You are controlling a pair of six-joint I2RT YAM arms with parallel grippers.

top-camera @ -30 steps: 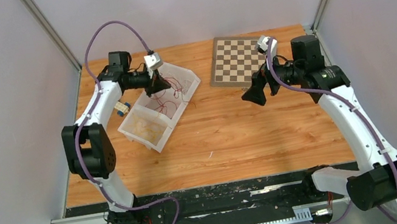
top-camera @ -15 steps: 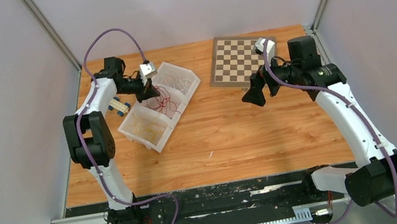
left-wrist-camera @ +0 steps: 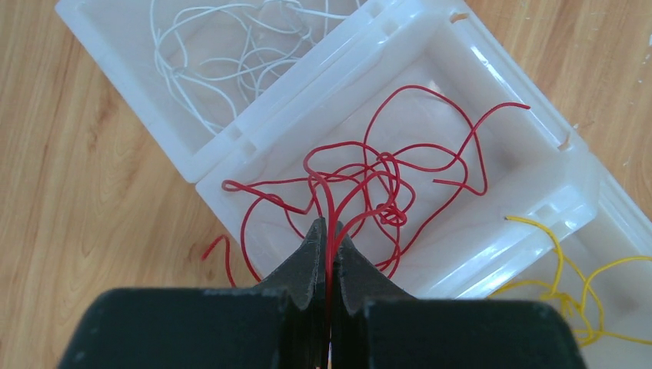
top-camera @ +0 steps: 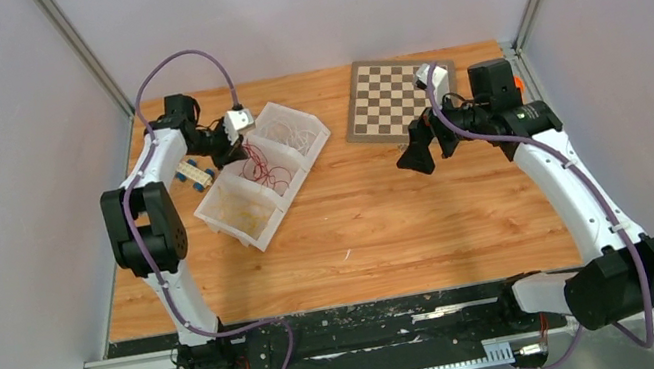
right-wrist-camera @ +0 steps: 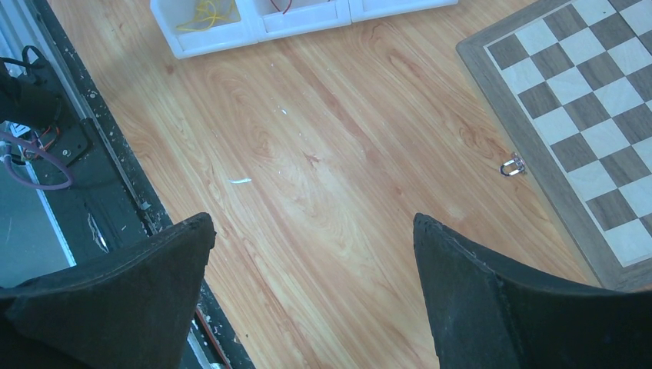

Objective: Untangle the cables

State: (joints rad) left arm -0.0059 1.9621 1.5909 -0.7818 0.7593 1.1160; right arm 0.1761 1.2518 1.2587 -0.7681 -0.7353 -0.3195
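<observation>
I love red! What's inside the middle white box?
A tangle of red wires lies in the middle box. The left claw pinches some strands, and it hides whatever is underneath it.

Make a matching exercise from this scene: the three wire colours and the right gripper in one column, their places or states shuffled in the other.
Things:
1. red wires
2. white wires
3. yellow wires
4. right gripper

Places or states:
A. open, holding nothing
B. pinched by the left gripper, over the middle compartment
C. tray compartment nearest the arm bases
D. tray compartment farthest from the arm bases

Pairs: 1-B, 2-D, 3-C, 4-A
</observation>
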